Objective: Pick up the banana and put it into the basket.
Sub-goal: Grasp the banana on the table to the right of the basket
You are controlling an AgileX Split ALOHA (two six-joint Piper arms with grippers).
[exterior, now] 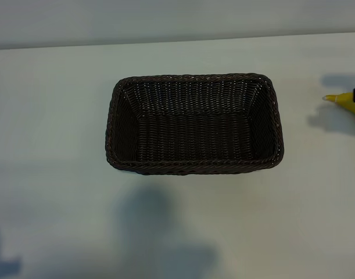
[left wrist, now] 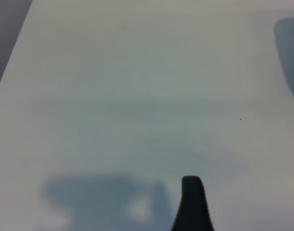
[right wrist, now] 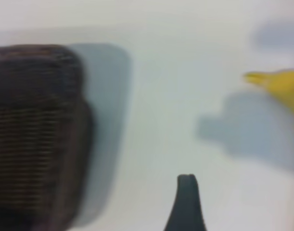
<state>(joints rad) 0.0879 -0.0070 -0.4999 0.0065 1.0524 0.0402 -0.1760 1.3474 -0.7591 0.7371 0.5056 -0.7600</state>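
While the rectangular dark brown woven wicker basket [exterior: 194, 123] stands in the middle of the white table [exterior: 55, 116], the curved smooth yellow banana [exterior: 347, 103] lies well apart from it, at the right edge of the exterior view. Only its pale pointed stem end and a short part of its body can be seen there, and the tip points to the left, toward the basket. A small dark shape touches the banana from above at the picture's edge; what it is I cannot tell. The basket has sloping sides and a braided rim, and its inside holds nothing.

In the right wrist view the basket [right wrist: 36, 130] and the banana [right wrist: 276, 86] show with bare table between them. One dark finger [right wrist: 186, 204] of the right gripper shows low in that picture, over the table between the two things. Its jaws stand wide open and hold nothing.

In the left wrist view one dark finger [left wrist: 192, 204] of the left gripper shows above the plain white table [left wrist: 137, 96]. Its jaws also stand wide open, with nothing between them.
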